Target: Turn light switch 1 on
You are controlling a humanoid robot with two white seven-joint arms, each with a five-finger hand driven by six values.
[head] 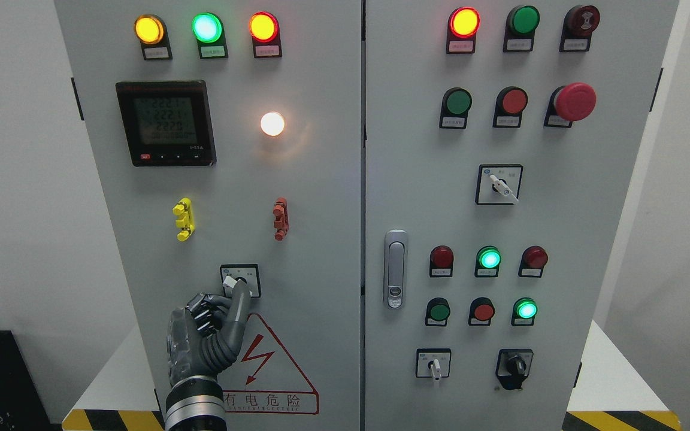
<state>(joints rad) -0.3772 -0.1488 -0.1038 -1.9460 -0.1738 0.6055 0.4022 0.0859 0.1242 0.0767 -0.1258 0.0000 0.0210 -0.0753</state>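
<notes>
A small rotary switch [241, 280] with a white knob sits in a black-framed square low on the left cabinet door [141, 239]. My left hand [230, 293] comes up from the bottom edge and is on that knob. One long finger [238, 311] lies against the knob's right side, and the other fingers [206, 311] are curled in from the left. Much of the knob is hidden by the hand. Above it a round white lamp [272, 124] glows. My right hand does not show.
The left door also carries a digital meter [166, 123], three lit lamps along the top, a yellow clip [183, 219], a red clip [281, 219] and a red warning triangle [273, 365]. The right door [560, 227] has a handle [395, 269], lamps, buttons, selector switches and a red mushroom button [574, 102].
</notes>
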